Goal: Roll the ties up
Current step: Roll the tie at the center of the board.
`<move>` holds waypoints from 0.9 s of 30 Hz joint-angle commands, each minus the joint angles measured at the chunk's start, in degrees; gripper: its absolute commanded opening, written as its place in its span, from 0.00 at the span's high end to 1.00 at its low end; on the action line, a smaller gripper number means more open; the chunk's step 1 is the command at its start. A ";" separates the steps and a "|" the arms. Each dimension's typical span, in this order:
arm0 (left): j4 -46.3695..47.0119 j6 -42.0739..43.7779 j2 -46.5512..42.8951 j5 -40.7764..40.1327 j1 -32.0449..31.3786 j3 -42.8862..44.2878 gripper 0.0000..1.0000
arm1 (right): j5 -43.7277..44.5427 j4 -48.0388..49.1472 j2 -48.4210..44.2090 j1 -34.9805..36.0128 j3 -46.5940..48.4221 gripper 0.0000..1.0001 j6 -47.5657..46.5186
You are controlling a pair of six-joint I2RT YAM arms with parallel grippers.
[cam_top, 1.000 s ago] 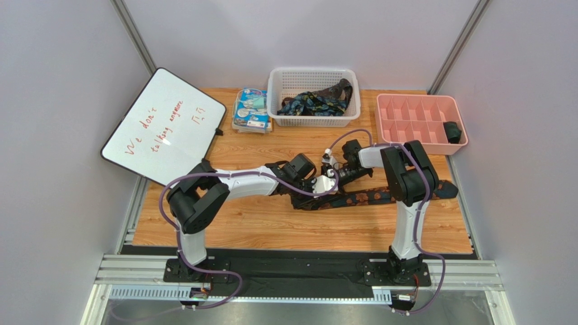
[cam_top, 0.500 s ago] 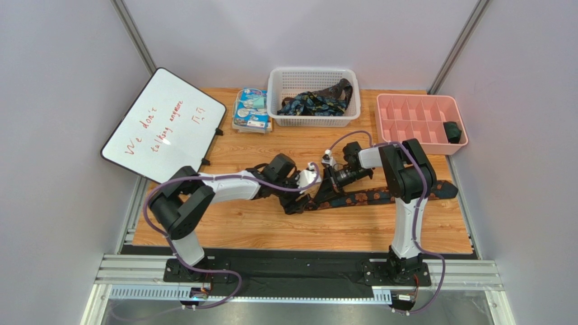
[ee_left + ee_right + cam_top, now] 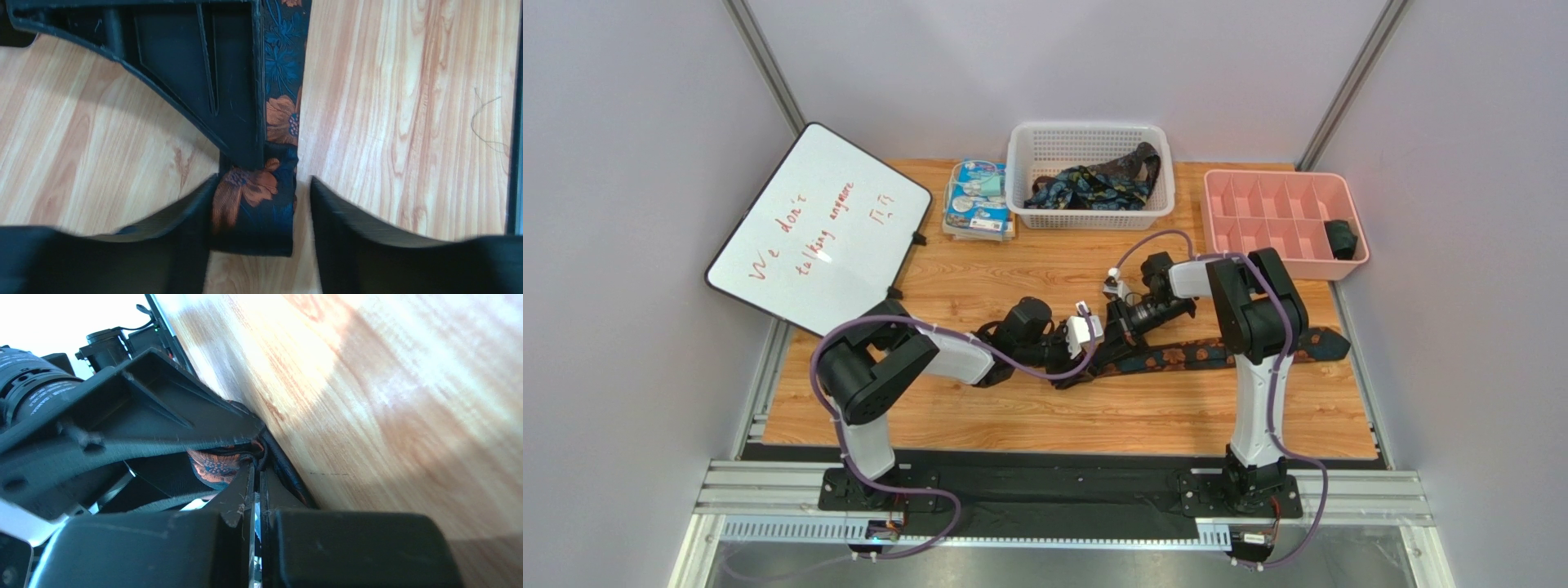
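Wooden worktop (image 3: 1014, 417). White basket (image 3: 1087, 221) at the far edge holds spare ties (image 3: 1093, 186). One tie (image 3: 1192, 358) lies flat on the worktop, centre to right. Left claw (image 3: 262, 193) spread, straddling the tie's end. Right claw (image 3: 258, 471) pressed together, tip on the tie; pinch unclear.

A long dark necktie with orange floral blotches (image 3: 1192, 358) lies flat across the wooden tabletop (image 3: 1075, 417), passing behind the right arm. The left end effector (image 3: 1090, 337) and the right end effector (image 3: 1120, 321) meet low over its left end. Further back, a white plastic basket (image 3: 1019, 172) holds more patterned ties (image 3: 1093, 184). To the right of the basket, a pink divided tray (image 3: 1259, 221) holds one dark roll (image 3: 1341, 239).
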 commanded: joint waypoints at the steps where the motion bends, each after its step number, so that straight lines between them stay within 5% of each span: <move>1: -4.79 4.92 1.88 -0.95 -0.42 2.77 0.60 | 11.63 -3.84 4.54 -0.15 -0.68 1.00 3.23; 4: -17.00 11.24 -0.05 -5.86 -0.95 5.93 0.73 | 6.98 -4.45 3.67 -0.85 0.55 0.86 1.57; 5: -19.99 12.56 -0.49 -7.01 -1.21 6.64 0.74 | 5.91 -5.07 2.27 -1.55 0.99 0.72 1.12; 11: -36.99 17.59 -1.82 -9.13 -1.82 12.44 0.74 | 2.39 -6.56 -4.42 -4.28 2.13 0.47 0.59; 17: -48.84 15.57 3.28 -11.77 -5.25 21.93 0.68 | -1.74 -6.39 -7.59 -2.44 0.65 0.48 1.38; 27: -51.23 13.37 6.97 -14.49 -5.78 25.98 0.58 | -4.03 -2.35 -1.00 -0.50 -0.41 0.58 5.25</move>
